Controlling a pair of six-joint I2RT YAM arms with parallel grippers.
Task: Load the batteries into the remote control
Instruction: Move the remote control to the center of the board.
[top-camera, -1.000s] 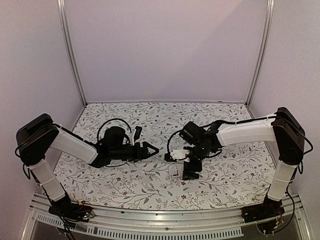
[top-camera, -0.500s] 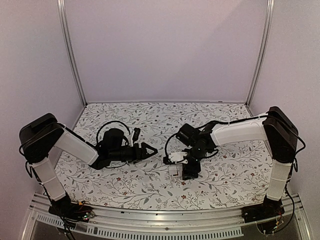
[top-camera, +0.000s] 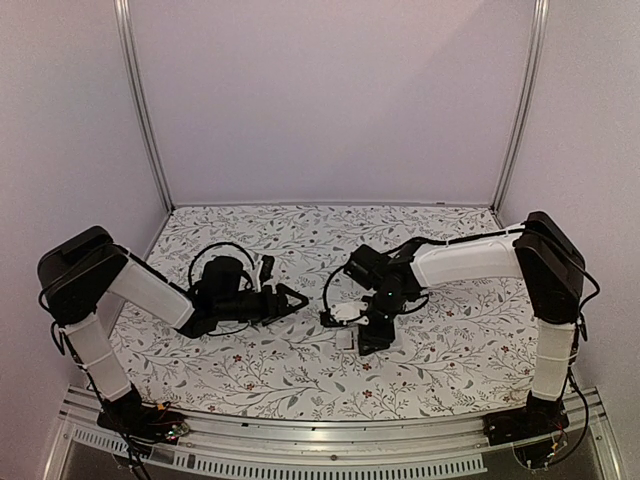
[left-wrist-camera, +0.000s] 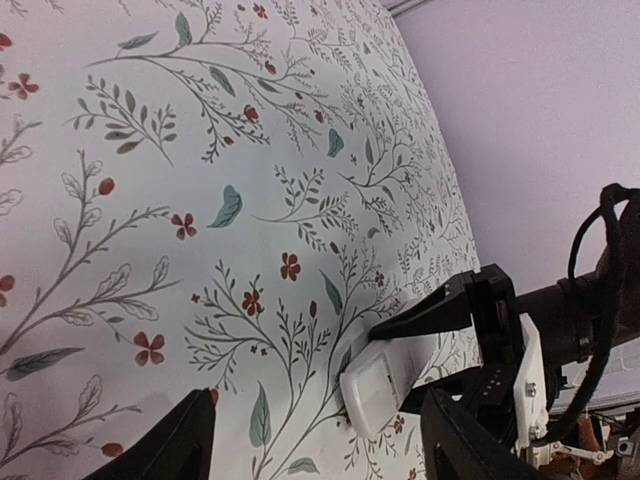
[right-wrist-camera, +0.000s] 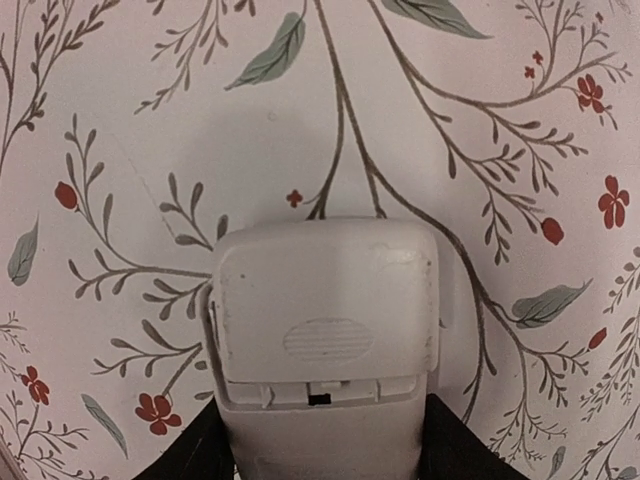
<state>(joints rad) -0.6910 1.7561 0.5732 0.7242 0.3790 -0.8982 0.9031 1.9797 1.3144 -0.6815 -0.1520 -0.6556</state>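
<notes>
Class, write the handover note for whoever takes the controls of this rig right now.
Left gripper: open, empty.
Right gripper: fingers flank the remote control, which lies white back up on the table; firm grip unclear.
Batteries: not seen in any view.
Done: nothing loaded; battery cover looks still on.
Left: secure the remote, open the cover, find and insert both batteries.

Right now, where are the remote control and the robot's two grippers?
remote control (right-wrist-camera: 325, 280): right wrist view, on its white back, above the ribbed patch.
left gripper (top-camera: 296, 298): top view, between its fingertips.
right gripper (top-camera: 370, 342): top view, between its fingertips, at the remote.
</notes>
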